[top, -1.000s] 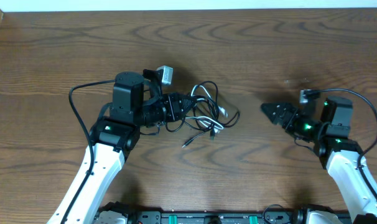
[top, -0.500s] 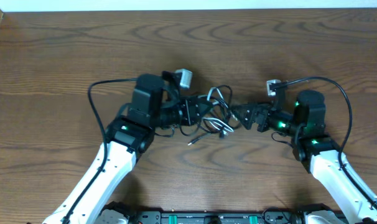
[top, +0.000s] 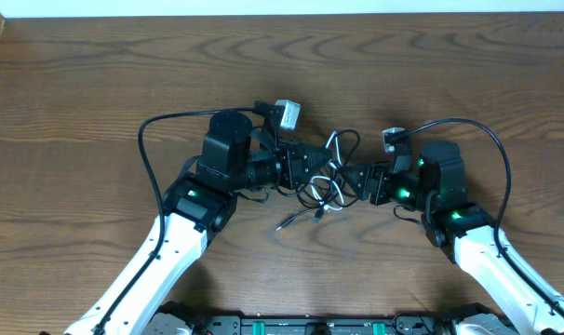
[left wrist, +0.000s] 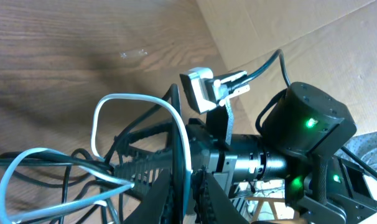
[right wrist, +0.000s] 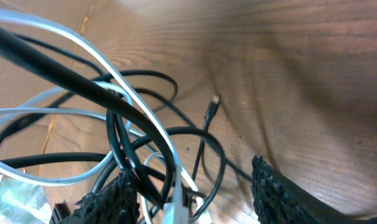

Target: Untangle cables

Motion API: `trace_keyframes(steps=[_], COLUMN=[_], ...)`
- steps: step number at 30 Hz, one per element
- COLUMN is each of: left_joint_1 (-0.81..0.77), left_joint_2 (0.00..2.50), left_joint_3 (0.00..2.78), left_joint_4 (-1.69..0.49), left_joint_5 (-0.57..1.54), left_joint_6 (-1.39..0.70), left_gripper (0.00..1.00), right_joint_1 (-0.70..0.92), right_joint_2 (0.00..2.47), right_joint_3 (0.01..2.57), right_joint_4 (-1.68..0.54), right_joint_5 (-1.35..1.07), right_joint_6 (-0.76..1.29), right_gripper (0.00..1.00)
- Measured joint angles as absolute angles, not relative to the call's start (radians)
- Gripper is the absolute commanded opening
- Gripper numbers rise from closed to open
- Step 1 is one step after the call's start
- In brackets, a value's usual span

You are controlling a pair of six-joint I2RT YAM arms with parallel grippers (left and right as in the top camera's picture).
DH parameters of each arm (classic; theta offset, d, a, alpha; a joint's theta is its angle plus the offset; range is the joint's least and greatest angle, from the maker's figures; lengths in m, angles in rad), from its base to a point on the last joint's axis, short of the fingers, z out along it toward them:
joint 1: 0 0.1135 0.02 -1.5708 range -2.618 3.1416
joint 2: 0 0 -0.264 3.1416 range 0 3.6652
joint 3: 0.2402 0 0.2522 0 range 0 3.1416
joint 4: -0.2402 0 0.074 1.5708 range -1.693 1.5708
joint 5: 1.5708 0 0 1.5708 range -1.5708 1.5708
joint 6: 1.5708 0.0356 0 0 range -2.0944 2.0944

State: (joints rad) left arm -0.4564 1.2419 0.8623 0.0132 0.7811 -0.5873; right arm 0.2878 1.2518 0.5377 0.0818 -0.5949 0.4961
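- Right pincer (right wrist: 191, 186) has swung in; jaws apart, narrowing around the cables (top: 329, 194).
- Left pincer (top: 321, 167) stays clamped on them, so a pull-apart looks imminent.

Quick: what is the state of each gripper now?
Left gripper: closed, holding the cables.
Right gripper: open, one finger on each side of the cables.

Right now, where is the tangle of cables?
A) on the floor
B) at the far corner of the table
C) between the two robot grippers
C: the cables sit in a bunch with the left gripper at one side and the right gripper at the other.
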Motion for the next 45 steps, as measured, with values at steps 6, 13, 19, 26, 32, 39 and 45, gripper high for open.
trace_keyframes(steps=[6,13,19,26,32,39,45], left_joint_1=[-0.461,-0.513,-0.559,-0.562,-0.565,-0.572,-0.574], left_joint_2=[1.242,1.242,1.242,1.242,1.242,1.242,1.242], left_joint_3=[0.862,0.862,0.862,0.863,0.865,0.865,0.865], left_joint_4=[0.015,0.074,0.184,0.025,-0.256,-0.481,-0.516], left_joint_5=[0.783,0.785,0.816,0.835,0.755,0.469,0.298], left_joint_6=[-0.606,-0.644,-0.665,-0.631,-0.54,-0.511,-0.496], left_gripper=[0.14,0.14,0.17,0.24,0.37,0.39,0.39], right_joint_1=[0.326,0.365,0.366,0.337,0.257,0.11,0.001], right_joint_2=[1.252,1.252,1.252,1.252,1.224,1.091,0.976], right_joint_3=[0.538,0.538,0.538,0.537,0.537,0.533,0.533], right_joint_4=[0.082,0.082,0.085,0.123,0.139,0.15,0.15], right_joint_5=[-0.579,-0.497,-0.395,-0.291,-0.286,-0.332,-0.463], right_joint_6=[0.493,0.493,0.485,0.496,0.524,0.59,0.654], right_gripper=[0.6,0.16,0.01,0.01,0.01,0.01,0.01])
